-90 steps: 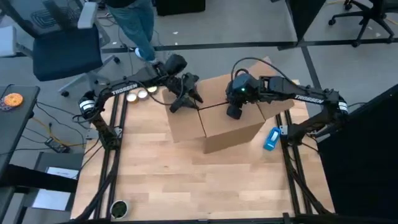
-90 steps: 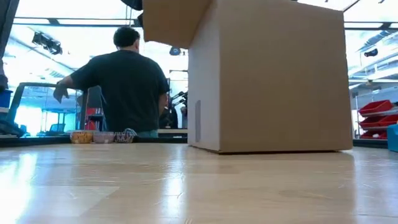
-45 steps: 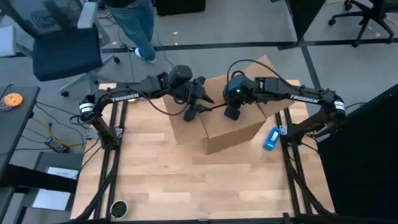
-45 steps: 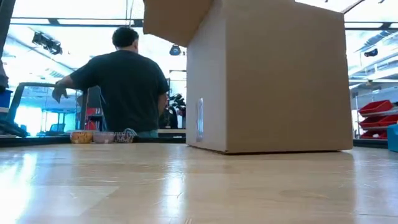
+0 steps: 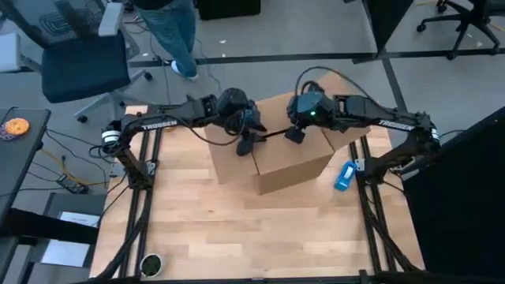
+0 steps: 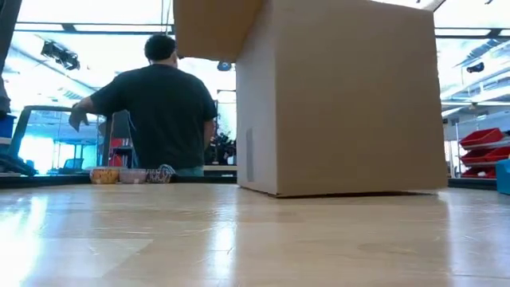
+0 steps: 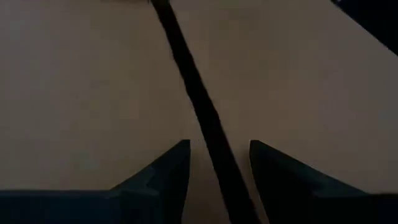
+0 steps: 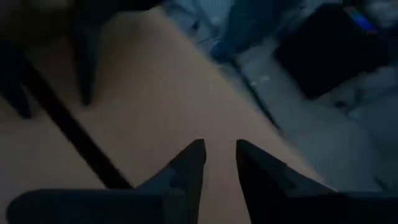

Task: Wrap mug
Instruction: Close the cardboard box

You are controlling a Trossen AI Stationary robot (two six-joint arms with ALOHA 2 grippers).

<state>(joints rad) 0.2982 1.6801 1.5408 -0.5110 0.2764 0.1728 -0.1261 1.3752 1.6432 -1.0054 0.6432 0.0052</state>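
Two dark arms meet over a cardboard box standing upper centre on the wooden table in the high view. The left hand hovers at the dark seam between the box's top flaps, its fingers a narrow gap apart and holding nothing. The right hand is over the upper right flap, fingers close together, also gripping nothing. No mug shows in any view. A blue object lies right of the box. In the low view, a person stands beyond the table at left.
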